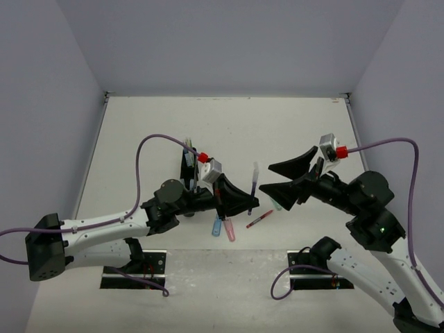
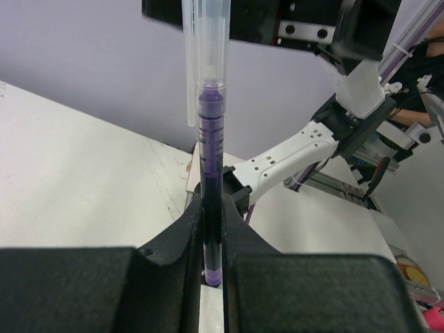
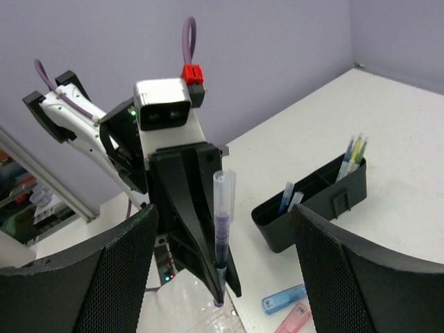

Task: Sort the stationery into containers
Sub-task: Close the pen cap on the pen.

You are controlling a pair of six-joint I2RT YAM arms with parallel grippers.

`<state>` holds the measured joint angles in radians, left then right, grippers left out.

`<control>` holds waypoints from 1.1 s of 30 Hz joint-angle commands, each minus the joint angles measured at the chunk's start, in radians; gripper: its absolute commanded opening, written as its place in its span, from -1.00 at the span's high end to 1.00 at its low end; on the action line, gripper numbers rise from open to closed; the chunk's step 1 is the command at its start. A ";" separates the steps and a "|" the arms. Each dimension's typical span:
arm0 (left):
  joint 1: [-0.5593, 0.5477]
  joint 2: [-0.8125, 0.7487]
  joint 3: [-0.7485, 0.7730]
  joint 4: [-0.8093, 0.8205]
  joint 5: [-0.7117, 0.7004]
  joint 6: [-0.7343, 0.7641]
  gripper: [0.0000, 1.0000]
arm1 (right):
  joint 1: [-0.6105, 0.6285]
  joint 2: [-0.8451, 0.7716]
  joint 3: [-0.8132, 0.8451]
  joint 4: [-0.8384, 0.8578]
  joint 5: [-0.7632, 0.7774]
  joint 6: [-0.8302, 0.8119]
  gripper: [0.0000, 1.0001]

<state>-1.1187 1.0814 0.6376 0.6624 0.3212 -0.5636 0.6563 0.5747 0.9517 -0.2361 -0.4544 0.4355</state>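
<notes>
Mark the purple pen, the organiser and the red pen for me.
purple pen (image 2: 210,159), left wrist view, on its inked barrel.
organiser (image 3: 316,211), right wrist view, on its outer wall.
red pen (image 1: 259,219), top external view, on mid-barrel.

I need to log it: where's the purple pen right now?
Top view, centre: the purple pen stands upright in the left gripper's jaws, the open right gripper just to its right.

White counter (image 1: 291,132), faintly marbled; plain lavender walls (image 1: 229,41) rise along its far, left and right edges; a paler speckled strip (image 1: 229,291) runs along its near edge.
</notes>
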 commanded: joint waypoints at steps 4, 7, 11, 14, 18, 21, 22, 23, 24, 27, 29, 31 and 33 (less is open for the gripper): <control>0.002 0.018 0.041 0.000 0.037 0.035 1.00 | 0.006 0.083 0.091 -0.038 0.012 -0.060 -0.40; 0.002 0.020 0.047 -0.012 0.036 0.044 1.00 | 0.006 0.105 0.099 -0.037 -0.005 -0.060 -0.29; 0.002 0.022 0.047 -0.027 0.028 0.054 1.00 | 0.006 0.123 0.092 -0.030 -0.030 -0.057 -0.01; 0.002 0.022 0.052 -0.040 0.014 0.058 1.00 | 0.006 0.125 0.078 -0.017 -0.047 -0.050 0.12; 0.002 0.028 0.057 -0.056 -0.004 0.059 1.00 | 0.006 0.123 0.061 -0.004 -0.062 -0.045 0.26; 0.002 0.031 0.059 -0.062 -0.016 0.057 1.00 | 0.006 0.123 0.047 -0.002 -0.072 -0.043 0.34; 0.002 0.031 0.059 -0.062 -0.018 0.057 1.00 | 0.006 0.121 0.040 -0.001 -0.072 -0.042 0.29; 0.002 0.031 0.060 -0.063 -0.019 0.058 1.00 | 0.006 0.118 0.033 0.002 -0.073 -0.038 0.23; 0.002 0.032 0.062 -0.063 -0.021 0.059 1.00 | 0.006 0.115 0.028 0.006 -0.075 -0.035 0.22; 0.002 0.033 0.064 -0.063 -0.024 0.057 1.00 | 0.006 0.108 0.011 0.013 -0.078 -0.031 0.24; 0.002 0.034 0.065 -0.063 -0.025 0.056 1.00 | 0.006 0.106 0.004 0.017 -0.081 -0.029 0.42; 0.002 0.037 0.063 -0.061 -0.028 0.056 1.00 | 0.006 0.106 0.004 0.017 -0.087 -0.031 0.51; 0.002 0.037 0.065 -0.061 -0.028 0.052 1.00 | 0.006 0.106 0.006 0.014 -0.087 -0.031 0.58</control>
<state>-1.1187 1.1149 0.6601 0.5878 0.3067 -0.5302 0.6563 0.6922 0.9538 -0.2624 -0.5180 0.4031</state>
